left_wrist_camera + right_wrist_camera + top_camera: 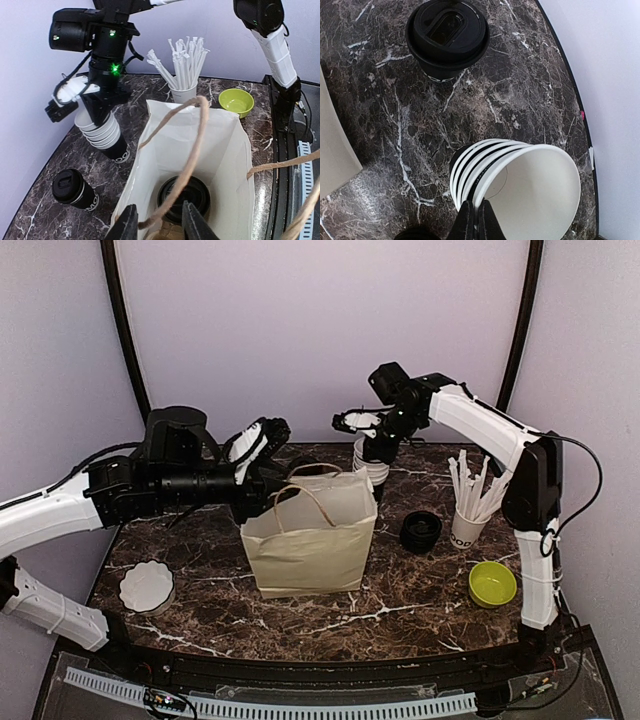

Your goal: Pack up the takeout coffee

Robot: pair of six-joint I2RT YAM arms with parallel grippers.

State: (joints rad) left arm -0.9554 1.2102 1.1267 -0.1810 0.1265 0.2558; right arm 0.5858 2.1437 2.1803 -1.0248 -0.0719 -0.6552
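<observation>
— Where is the coffee?
— One lidded cup stands at the bottom of the paper bag. A second lidded cup is on the table, near the stack of empty cups.
— And the claws?
— The left gripper hangs over the bag's mouth, jaws apart, with a handle loose between them. The right gripper is pinched together on the wall of the top cup, I think to pull it off the stack.

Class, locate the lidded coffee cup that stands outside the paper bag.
In the left wrist view the lidded coffee cup stands upright at lower left, to the left of the paper bag and nearer the camera than the stack of empty cups.
</observation>
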